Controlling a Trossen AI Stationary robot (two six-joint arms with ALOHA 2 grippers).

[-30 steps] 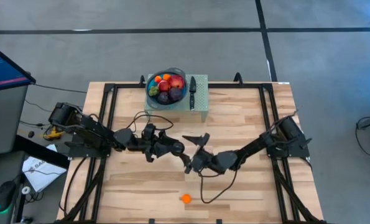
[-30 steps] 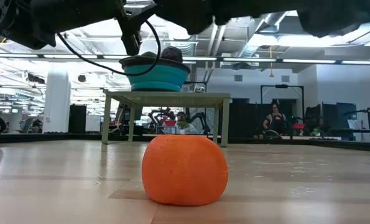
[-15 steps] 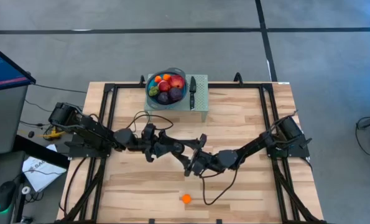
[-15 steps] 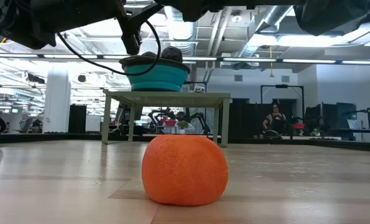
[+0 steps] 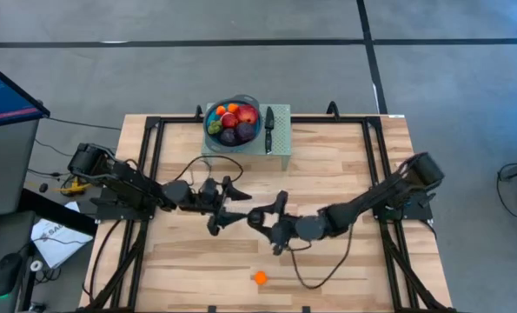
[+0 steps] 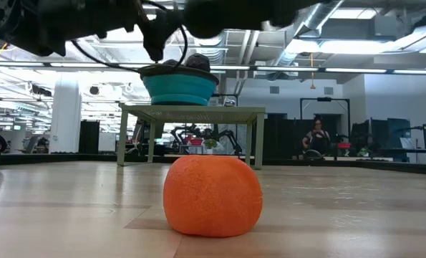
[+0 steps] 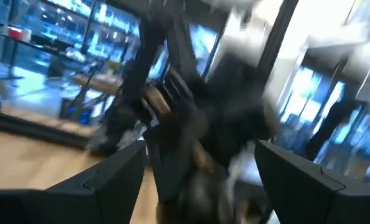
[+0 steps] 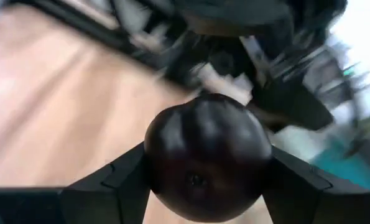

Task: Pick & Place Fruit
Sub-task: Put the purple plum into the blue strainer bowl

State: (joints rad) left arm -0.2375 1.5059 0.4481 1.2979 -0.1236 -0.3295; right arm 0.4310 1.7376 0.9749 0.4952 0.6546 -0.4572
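A dark purple fruit (image 8: 203,162) sits between the fingers of my right gripper (image 5: 262,217), above the middle of the table. My left gripper (image 5: 234,209) faces it from the table's left side, open, with nothing between its fingers (image 7: 110,180). A small orange fruit (image 5: 259,278) rests on the table near the front edge and fills the low view (image 6: 213,195). Several other fruits lie in the blue bowl (image 5: 233,122) at the far edge. My right gripper pinches the dark purple fruit between its two fingers (image 8: 119,180), which press on two opposite sides of the fruit (image 8: 157,155). The fingers come in about level from the table's right side. The fruit is lifted clear of the table.
The blue bowl (image 6: 180,84) stands on a small green stand (image 5: 282,148) at the far middle, with a black-handled knife (image 5: 268,126) beside it. A black frame (image 5: 145,174) runs around the table's edges. Bare wood lies to the left and right of the orange fruit.
My right gripper has shut on the dark purple fruit and tipped up toward level. My left gripper has opened and rolled at the wrist without leaving its place. The orange fruit has not moved.
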